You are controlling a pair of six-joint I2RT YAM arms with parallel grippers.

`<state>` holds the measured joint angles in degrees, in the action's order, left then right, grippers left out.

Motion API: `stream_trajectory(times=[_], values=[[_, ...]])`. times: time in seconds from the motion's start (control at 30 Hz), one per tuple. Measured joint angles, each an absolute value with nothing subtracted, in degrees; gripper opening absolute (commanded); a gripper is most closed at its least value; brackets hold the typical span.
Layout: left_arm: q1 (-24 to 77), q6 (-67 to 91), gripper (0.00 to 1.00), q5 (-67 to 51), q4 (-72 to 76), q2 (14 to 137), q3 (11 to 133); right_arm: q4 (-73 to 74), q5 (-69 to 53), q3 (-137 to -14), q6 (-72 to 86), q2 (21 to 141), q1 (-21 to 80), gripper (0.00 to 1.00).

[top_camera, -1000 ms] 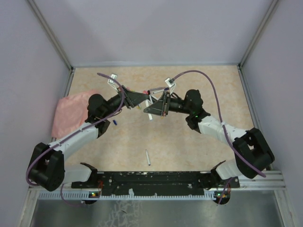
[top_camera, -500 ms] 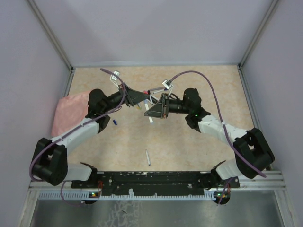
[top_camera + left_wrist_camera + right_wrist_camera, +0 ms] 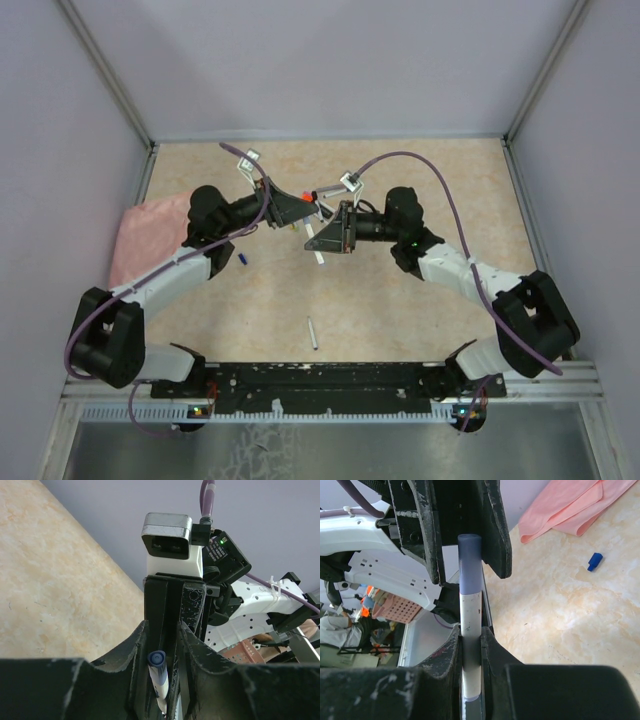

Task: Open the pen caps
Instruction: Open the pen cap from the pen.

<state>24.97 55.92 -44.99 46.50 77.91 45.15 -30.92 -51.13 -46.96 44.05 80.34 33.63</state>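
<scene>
Pen cap (image 3: 469, 555) is the bluish-purple one, and it's still seated on the end of its pen (image 3: 470, 611). It's over the middle of the tabletop (image 3: 400, 300), a bit toward the far edge, right where the two arms meet.

The right gripper (image 3: 470, 634) has its fingers pinched tight on the white barrel. The capped end pokes out past them, straight in between the fingers of the left gripper (image 3: 162, 627). That left one isn't really clamping. Its fingers sit either side of the cap, and in the right wrist view there's daylight on at least one side, so I'd call it loosely spread around the cap rather than gripping.

Compared with a second ago, the left arm is the one that moved. Its elbow has edged in only slightly from the left edge, and the gripper has turned a touch in place, so the two grippers overlap about as much as before in the top view. The right arm has barely budged, maybe tipped a hair toward the near edge.

Nothing else has shifted:
- The loose blue cap (image 3: 243, 258) is lying on the tabletop left of centre.
- A spare pen (image 3: 313, 333) is lying by itself close to the near edge.
- The pink cloth (image 3: 140, 240) is bunched up against the left edge.
</scene>
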Motion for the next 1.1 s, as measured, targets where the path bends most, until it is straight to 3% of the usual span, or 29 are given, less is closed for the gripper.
stream_trajectory(times=[0.33,0.57,0.93,1.1], values=[[25.0,55.9,0.32,-46.8,46.3,78.6,45.1,-31.1,-51.3,-47.0,44.9,80.3,33.6,0.00],[25.0,55.7,0.01,-46.9,46.2,78.6,45.1,-32.1,-51.2,-47.0,45.5,80.3,33.6,0.00],[21.8,55.6,0.00,-48.2,45.1,78.4,45.9,-33.8,-49.3,-46.9,46.0,80.5,33.6,0.00],[18.9,51.3,0.00,-47.0,39.3,78.6,53.6,-39.1,-49.6,-46.2,47.8,80.9,33.5,0.00]])
